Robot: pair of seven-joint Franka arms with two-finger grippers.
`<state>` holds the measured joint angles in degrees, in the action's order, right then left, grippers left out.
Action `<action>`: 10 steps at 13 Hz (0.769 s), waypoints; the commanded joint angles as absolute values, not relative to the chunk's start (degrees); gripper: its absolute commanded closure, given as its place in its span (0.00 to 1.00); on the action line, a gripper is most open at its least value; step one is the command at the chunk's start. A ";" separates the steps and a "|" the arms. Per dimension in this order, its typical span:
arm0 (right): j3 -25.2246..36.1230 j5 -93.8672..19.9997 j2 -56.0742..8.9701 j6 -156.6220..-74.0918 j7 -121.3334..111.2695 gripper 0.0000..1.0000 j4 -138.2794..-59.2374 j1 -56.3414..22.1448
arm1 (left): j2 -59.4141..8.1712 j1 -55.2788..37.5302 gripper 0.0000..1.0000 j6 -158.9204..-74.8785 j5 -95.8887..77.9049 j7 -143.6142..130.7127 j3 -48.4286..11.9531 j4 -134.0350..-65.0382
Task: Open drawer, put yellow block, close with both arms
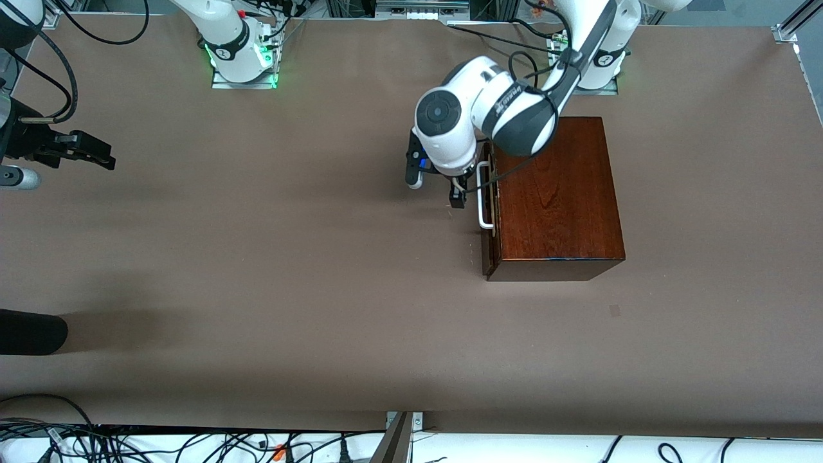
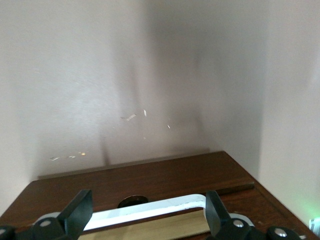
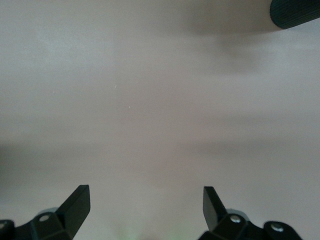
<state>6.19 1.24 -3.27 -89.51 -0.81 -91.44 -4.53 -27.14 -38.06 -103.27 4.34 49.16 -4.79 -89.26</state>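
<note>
The dark mahogany box [image 1: 559, 193] stands toward the left arm's end of the table. Its drawer front [image 1: 488, 215] carries a white bar handle [image 1: 483, 193] that faces the right arm's end. My left gripper [image 1: 453, 190] hangs just beside that handle. In the left wrist view the left gripper [image 2: 147, 195] is open, and the handle [image 2: 150, 212] spans the gap between its fingers without touching them. A strip of the drawer's pale wood [image 2: 150, 231] shows by the handle. My right gripper [image 1: 83, 151] waits open at the right arm's end, over bare table [image 3: 145, 205]. The yellow block is out of view.
A black cylinder [image 1: 32, 331] juts in at the right arm's end, nearer the front camera; it also shows in the right wrist view [image 3: 295, 12]. Brown tabletop [image 1: 289, 257] spreads between the box and the right gripper. Cables run along the front edge.
</note>
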 commanded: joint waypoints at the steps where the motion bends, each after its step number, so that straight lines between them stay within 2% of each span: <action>1: 5.19 1.93 -2.11 -89.56 -1.32 0.00 -91.93 -3.69 | -23.92 -37.27 0.00 -101.35 0.46 43.18 -4.40 -88.51; 5: 5.19 1.93 -2.02 -89.47 -1.32 0.00 -91.93 -3.69 | -18.12 -33.67 0.00 -96.53 -0.44 31.68 -4.04 -88.24; 9: 5.19 1.93 -2.02 -89.56 -1.32 0.00 -91.93 -3.69 | -16.44 -27.79 0.00 -82.47 0.62 18.22 -4.04 -80.97; 10: 5.19 1.93 -2.02 -89.56 -1.32 0.00 -91.93 -3.69 | -16.09 -25.77 0.00 -81.14 0.62 17.32 -3.96 -79.29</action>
